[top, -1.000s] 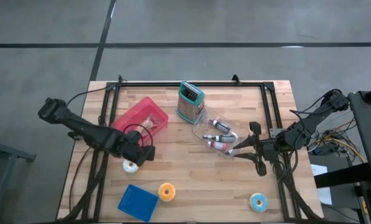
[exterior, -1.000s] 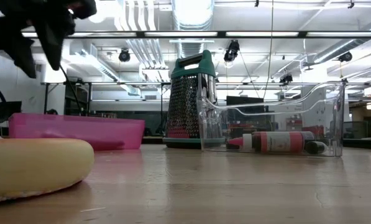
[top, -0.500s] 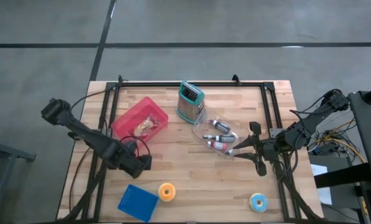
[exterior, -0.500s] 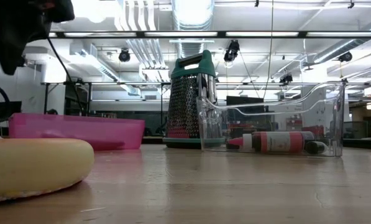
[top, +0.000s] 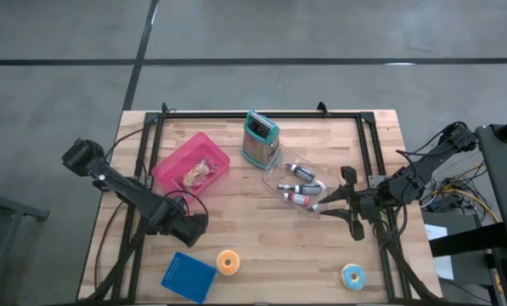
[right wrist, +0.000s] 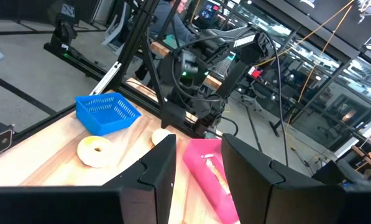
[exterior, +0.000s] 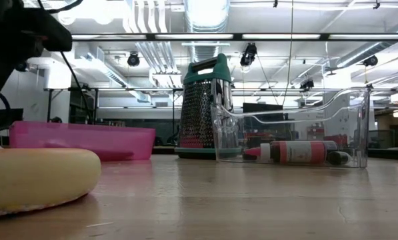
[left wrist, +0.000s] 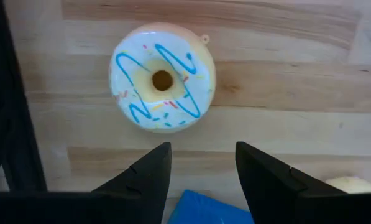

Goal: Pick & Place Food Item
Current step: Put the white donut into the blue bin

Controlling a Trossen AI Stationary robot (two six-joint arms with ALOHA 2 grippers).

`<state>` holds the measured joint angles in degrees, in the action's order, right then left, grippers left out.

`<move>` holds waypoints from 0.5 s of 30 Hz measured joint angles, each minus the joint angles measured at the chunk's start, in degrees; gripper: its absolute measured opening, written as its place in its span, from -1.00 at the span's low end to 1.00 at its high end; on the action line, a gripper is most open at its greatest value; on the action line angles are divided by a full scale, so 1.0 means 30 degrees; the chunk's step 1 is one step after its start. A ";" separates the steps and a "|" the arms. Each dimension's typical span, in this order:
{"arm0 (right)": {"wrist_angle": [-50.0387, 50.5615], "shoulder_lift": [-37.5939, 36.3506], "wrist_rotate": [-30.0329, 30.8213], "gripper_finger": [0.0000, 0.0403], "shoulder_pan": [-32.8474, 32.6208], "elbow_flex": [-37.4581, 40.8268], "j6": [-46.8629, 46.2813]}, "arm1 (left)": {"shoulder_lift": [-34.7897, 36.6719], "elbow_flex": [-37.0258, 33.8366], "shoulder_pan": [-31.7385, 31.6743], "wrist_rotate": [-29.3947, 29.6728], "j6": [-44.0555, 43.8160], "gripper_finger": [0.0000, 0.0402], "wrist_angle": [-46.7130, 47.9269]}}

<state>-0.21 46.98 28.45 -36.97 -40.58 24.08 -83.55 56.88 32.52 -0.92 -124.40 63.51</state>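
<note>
I have the left gripper hanging over the near left part of the table with its fingers spread and nothing between them. The white-iced doughnut with blue squiggles I take to be the food item lies flat on the wood just ahead of the fingertips, not yet between them. From above, the wrist hides the doughnut, so I work off the left wrist view. To do this pick well, I would first bring the gripper forward until the ring sits squarely between the two fingers, then come straight down. One finger should pass on each side of the rim, not land on the icing. I would close gently, since it looks soft and could squash or squirt out sideways. The blue basket sits just beside it and the yellow doughnut is near, so I would keep the descent vertical to avoid nudging either. A pale ring fills the low view's foreground, but I cannot say which doughnut it is. The right gripper waits with empty, parted fingers beside the clear container. The pink bin looks to me the likely drop point.
</note>
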 joint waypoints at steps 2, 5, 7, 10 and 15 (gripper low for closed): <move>0.0007 0.0000 0.0000 -0.39 0.0000 0.0000 0.0000 | -0.0146 0.0000 -0.0017 -0.0002 -0.0003 -0.09 -0.0010; 0.0003 0.0000 -0.0006 -0.39 -0.0001 0.0000 -0.0007 | -0.0358 0.0000 -0.0031 -0.0002 0.0169 -0.09 -0.0011; 0.0000 0.0000 -0.0007 -0.39 -0.0005 0.0000 0.0000 | -0.0499 0.0000 -0.0044 0.0003 0.0339 -0.09 -0.0012; 0.0000 0.0000 -0.0007 -0.39 0.0000 0.0000 0.0000 | -0.0700 -0.0123 -0.0057 -0.0002 0.0432 -0.09 -0.0046; 0.0003 0.0000 -0.0006 -0.39 -0.0004 0.0000 0.0000 | -0.0611 -0.1312 -0.0260 -0.0173 0.0674 -0.09 -0.1386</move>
<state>-0.20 46.98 28.43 -36.98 -40.58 24.08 -85.39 52.95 31.74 -1.44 -122.38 59.36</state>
